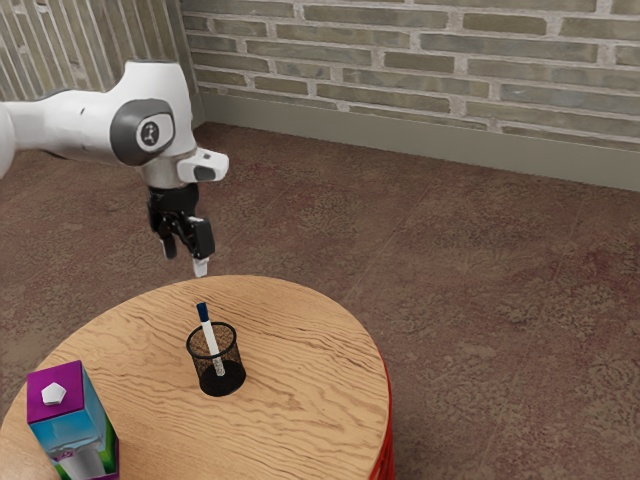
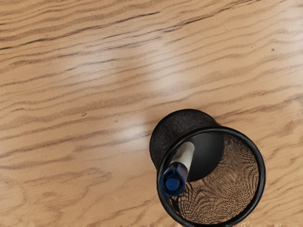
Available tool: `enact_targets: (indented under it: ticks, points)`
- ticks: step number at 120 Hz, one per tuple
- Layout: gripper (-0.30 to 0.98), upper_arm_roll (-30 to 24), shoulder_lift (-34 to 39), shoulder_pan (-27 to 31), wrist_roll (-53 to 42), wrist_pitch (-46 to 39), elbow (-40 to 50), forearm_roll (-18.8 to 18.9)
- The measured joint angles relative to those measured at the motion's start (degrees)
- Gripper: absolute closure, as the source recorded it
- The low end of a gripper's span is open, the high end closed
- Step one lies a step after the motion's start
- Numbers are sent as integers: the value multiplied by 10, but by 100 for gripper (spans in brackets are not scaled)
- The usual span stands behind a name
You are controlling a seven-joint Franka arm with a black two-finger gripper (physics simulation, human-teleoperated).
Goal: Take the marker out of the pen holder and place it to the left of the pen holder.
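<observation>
- Above the counter (image 1: 310,370), the fingers (image 1: 203,240) hang spread, nothing between them.
- The marker (image 1: 210,336) is in the pen holder (image 1: 228,380), leaning, its blue cap (image 1: 202,311) poking up past the rim.
- So the step in hand, I'd judge, is the approach: grasp first, then lift out, then set down to the left of the holder.
- Next move should bring the fingers over the cap, line them up with the marker's lean, and lower them to either side; catching the rim could tip the holder.
- Holder: black wire mesh, round-mouthed, with a dark round base.
- Marker: slim, smooth-looking white barrel.
- Counter: round top, pale wood, wavy dark grain.
- Nearby stands a boxy carton (image 1: 84,425) in purple, blue and green; beyond, rough brick wall (image 1: 430,60) and mottled brown floor (image 1: 480,290).
</observation>
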State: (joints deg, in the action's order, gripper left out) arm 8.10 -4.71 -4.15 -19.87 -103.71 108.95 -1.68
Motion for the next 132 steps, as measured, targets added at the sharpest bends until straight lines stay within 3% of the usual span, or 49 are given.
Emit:
enact_targets:
  ticks: [29,88,96,115,132]
  points:
    - [0,-17,6,-16,-1,-32,80,-11]
    - [1,-14,-43,-5,-18,-74,80,-44]
    - [9,-13,-43,-5,-21,-75,80,-46]
    - [48,-8,-41,-3,-28,-75,78,-46]
    - [65,-7,-40,3,-37,-76,78,-47]
